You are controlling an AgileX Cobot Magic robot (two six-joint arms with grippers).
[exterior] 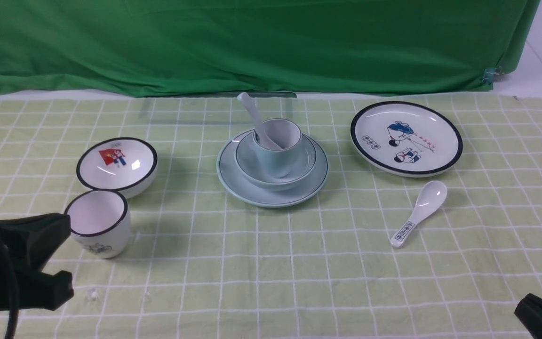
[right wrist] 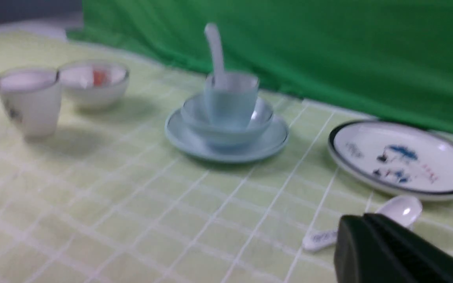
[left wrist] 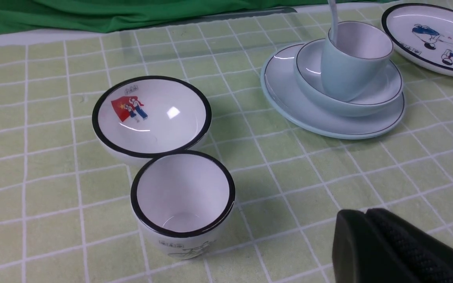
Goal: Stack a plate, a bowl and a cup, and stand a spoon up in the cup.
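Across the cloth-covered worktop (exterior: 271, 282) we see the plate (exterior: 232, 181) at centre, the bowl (exterior: 271, 182) on it, the cup (exterior: 278, 157) in the bowl, and the spoon (exterior: 251, 113) leaning in the cup. Our left gripper (left wrist: 367, 214) and right gripper (right wrist: 364, 218) are clenched and empty, well apart from the stack.

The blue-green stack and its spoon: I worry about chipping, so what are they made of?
The plate, bowl, cup and spoon look like glazed ceramic: smooth, glossy surfaces with bright highlights and thin rims. Hard plastic such as melamine cannot be ruled out.
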